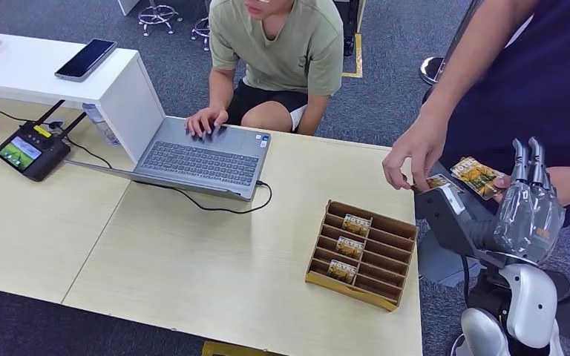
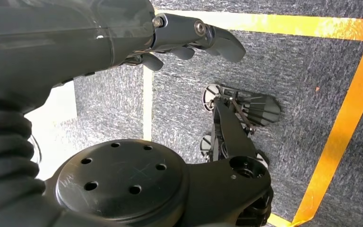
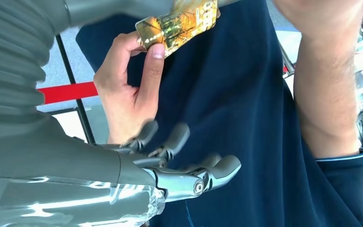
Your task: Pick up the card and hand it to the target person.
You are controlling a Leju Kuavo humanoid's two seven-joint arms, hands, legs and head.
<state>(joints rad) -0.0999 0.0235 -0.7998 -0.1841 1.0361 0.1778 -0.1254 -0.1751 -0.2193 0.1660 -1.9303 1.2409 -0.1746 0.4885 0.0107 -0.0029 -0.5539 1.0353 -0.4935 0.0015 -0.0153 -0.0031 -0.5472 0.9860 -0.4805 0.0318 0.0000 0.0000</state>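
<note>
Now the right hand [image 1: 527, 215] is up beside the person [image 1: 534, 67], its fingers [image 3: 217, 168] loose and holding nothing. The card [image 1: 477, 176] sits in the person's hand [image 3: 127, 90], so the hand-over looks done. Farther off, the box [image 1: 361, 254] on the worktop [image 1: 193, 252] keeps more cards. The left hand [image 2: 189, 40] hangs down, fingers curled, empty. The person's face is cut off.
</note>
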